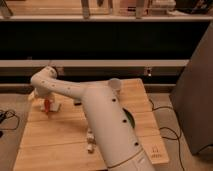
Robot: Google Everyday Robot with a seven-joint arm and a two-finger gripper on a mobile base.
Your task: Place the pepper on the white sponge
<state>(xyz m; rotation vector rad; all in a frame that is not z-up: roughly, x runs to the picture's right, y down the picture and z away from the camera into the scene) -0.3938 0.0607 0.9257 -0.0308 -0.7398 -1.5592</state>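
The gripper (45,99) hangs near the far left corner of the wooden counter (57,132), right above the red pepper (46,105). Whether it grips the pepper cannot be told. The pepper is just beside the white sponge (54,106).

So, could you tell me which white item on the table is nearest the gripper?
The white sponge at the left, beside the gripper and red pepper; the white cup stands farther right.

Arm (102,117) reaches left, gripper (46,103) pointing down.
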